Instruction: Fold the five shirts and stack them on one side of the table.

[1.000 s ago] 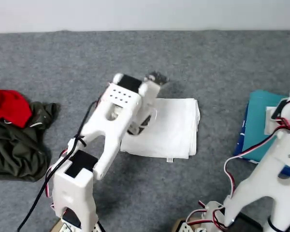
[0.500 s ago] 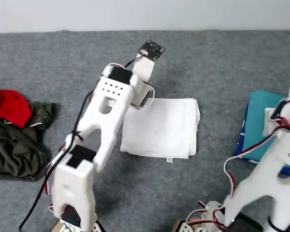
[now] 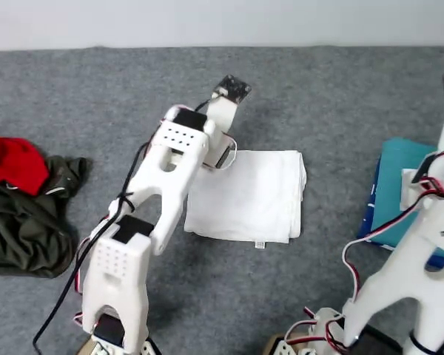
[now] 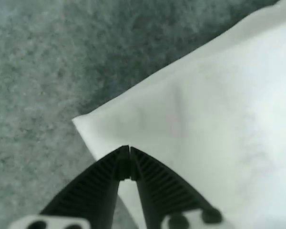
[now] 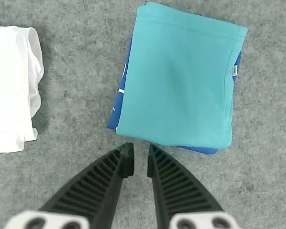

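I see the white shirt (image 3: 248, 196) folded flat on the grey table (image 3: 340, 96). My left gripper (image 4: 129, 164) hangs over one corner of it, tips pressed together with nothing between them. Off one side of the white shirt, clear of it, a folded teal shirt (image 5: 181, 76) lies stacked on a blue one (image 5: 115, 118). My right gripper (image 5: 139, 155) hangs on that side, jaws a narrow gap apart, holding nothing. Well apart on the white shirt's other side, a red shirt (image 3: 15, 163) and an olive one (image 3: 22, 229) lie crumpled together.
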Controlling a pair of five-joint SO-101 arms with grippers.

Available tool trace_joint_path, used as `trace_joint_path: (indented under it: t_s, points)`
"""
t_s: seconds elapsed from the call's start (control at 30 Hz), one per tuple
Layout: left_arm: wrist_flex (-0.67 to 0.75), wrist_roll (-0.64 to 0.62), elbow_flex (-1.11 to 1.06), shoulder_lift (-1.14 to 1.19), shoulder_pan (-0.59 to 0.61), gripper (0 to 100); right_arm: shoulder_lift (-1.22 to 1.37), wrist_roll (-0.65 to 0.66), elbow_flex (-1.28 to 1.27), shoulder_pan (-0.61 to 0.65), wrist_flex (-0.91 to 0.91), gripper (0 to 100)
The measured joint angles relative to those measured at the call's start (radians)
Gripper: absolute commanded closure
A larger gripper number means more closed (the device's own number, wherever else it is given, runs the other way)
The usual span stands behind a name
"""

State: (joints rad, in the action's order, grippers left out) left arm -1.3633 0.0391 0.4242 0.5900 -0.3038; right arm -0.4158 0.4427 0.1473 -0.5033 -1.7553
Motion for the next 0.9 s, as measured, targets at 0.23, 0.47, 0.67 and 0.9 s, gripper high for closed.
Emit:
trace_joint_path:
  t_s: [0.23, 0.47, 0.67, 0.9]
  points:
    - [-0.213, 0.0, 0.068, -0.209, 0.083, 100, 0.002, 0.0, -0.02, 0.124, 0.0, 93.5]
    - [-0.361, 0.0, 0.068, -0.327, 0.261, 100, 0.172, -0.068, -0.114, 0.348, 0.032, 93.5]
    - [-0.365, 0.0, -0.021, -0.457, 0.413, 100, 0.367, -0.157, -0.114, 0.506, 0.189, 94.4]
    - [-0.368, 0.0, -0.061, -0.554, 0.563, 100, 0.543, -0.166, -0.114, 0.618, 0.394, 98.9]
